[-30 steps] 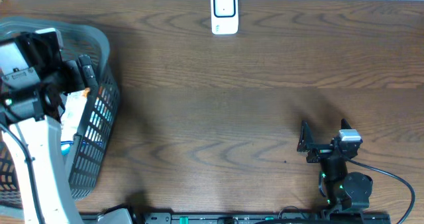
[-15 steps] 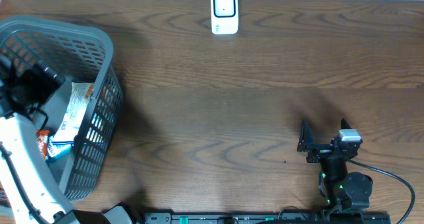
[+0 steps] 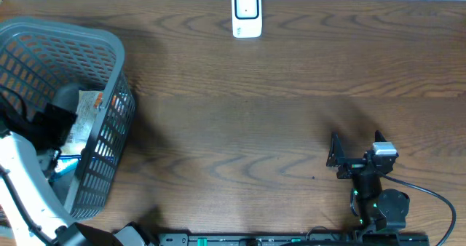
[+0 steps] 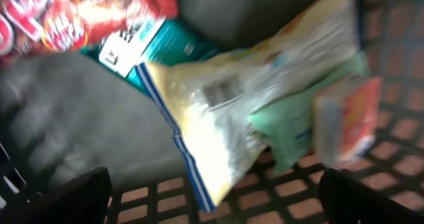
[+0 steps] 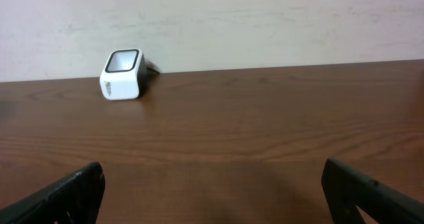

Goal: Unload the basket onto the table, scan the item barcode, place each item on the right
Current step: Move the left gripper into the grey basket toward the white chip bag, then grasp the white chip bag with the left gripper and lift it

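Grey basket [image 3: 111, 41] holds roughly five packets [image 4: 218, 111], beside one scanner [image 3: 247, 13], left gripper [image 4: 215, 201] and right gripper [image 5: 215, 194] both spread empty.

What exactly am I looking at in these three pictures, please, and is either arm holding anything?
These show two robot arms working at a wooden table. The overhead picture looks straight down. In it the left arm reaches into a grey basket, the right arm sits near the front edge, and a small white scanner stands at the far edge.

The other two pictures come from cameras on the wrists. The left one looks down into the basket at several snack packets. Among them is a yellow-and-clear bag with what looks like a barcode, seen between the open left fingers. The right one looks across the table towards the scanner, with the right fingers open too. Nothing is held yet.
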You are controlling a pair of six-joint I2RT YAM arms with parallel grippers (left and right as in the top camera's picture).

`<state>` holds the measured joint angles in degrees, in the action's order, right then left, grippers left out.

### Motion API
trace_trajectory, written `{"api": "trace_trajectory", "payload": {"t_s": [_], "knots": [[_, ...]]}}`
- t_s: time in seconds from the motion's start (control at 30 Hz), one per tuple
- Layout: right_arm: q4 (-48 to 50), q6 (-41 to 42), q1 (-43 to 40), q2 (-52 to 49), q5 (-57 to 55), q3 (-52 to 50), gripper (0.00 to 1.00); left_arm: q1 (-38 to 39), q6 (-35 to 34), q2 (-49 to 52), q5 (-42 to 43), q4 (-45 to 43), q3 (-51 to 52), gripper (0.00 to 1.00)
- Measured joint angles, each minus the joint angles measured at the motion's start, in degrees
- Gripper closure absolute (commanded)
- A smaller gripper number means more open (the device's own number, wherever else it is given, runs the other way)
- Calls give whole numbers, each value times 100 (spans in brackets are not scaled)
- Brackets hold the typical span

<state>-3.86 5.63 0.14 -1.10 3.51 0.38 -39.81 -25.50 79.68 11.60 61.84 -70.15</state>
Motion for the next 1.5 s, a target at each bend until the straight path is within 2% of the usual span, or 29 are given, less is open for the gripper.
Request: {"api": "trace_trajectory", "payload": {"t_s": [0.43, 0.83, 1.13, 1.17, 1.2, 1.23, 1.27, 1.33, 1.5], "knots": [[0, 0, 0, -2, -13, 0, 1, 0, 0, 7, 212, -1419, 1550, 0], [0, 0, 0, 0, -13, 0, 1, 26, -4, 85, 811, -2363, 1735, 0], [0, 0, 0, -2, -15, 0, 1, 376, -15, 728, 1040, -2850, 1735, 0], [0, 0, 0, -2, -13, 0, 1, 402, -17, 813, 1038, -2896, 1735, 4], [0, 0, 0, 0, -13, 0, 1, 428, -28, 898, 1049, -2949, 1735, 13], [0, 0, 0, -2, -13, 0, 1, 439, -46, 962, 1058, -3001, 1735, 30], [0, 2, 0, -2, -13, 0, 1, 446, -66, 1003, 1067, -3047, 1735, 54], [0, 2, 0, -2, -15, 0, 1, 448, -37, 1023, 1119, -3187, 1735, 92], [0, 2, 0, 0, -15, 0, 1, 444, -144, 977, 1252, -3344, 1703, 93]]}}
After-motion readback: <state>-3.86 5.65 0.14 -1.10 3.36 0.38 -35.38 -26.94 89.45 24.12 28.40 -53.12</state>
